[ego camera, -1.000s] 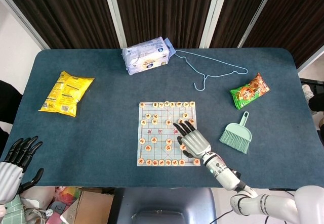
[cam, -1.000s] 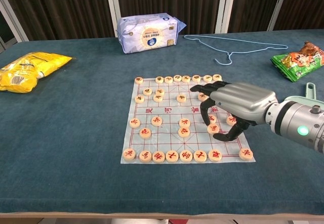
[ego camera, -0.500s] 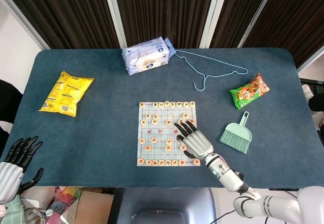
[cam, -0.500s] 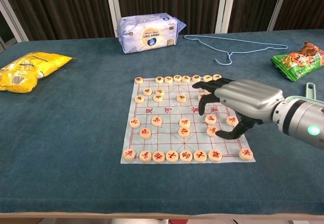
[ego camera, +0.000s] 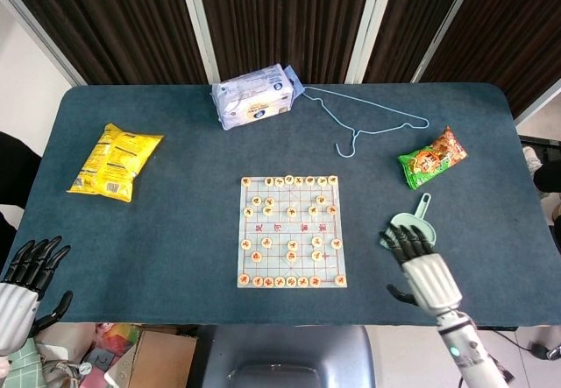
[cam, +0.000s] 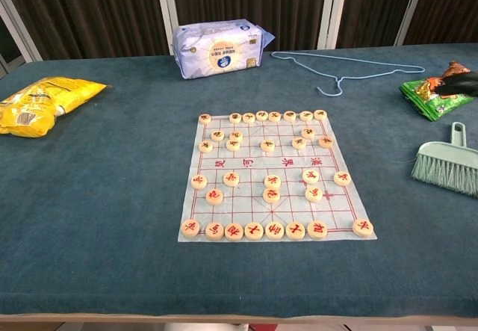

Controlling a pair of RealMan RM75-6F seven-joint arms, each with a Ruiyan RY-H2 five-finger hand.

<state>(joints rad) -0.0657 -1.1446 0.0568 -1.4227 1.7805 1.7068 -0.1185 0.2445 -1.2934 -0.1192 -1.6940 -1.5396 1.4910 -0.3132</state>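
Observation:
A chess board (ego camera: 279,264) with several round wooden pieces lies mid-table, also in the chest view as the board (cam: 250,208). My right hand (ego camera: 425,272) hovers to its right near the table's front edge. Its fingers are apart and hold nothing, and their tips reach over the near end of a light-green hand brush (ego camera: 410,224). The chest view shows the brush (cam: 447,168) but only a dark fingertip at its right edge. My left hand (ego camera: 22,287) hangs off the table's front left corner, fingers apart and empty.
A tissue pack (ego camera: 254,95) lies at the back centre, with a light-blue wire hanger (ego camera: 353,134) to its right. A green snack bag (ego camera: 431,158) sits at the right, beyond the brush. A yellow snack bag (ego camera: 114,162) lies at the left.
My right hand has lifted off the board's right side and drawn back to the right, over the brush. It has almost left the chest view. The left hand barely moved.

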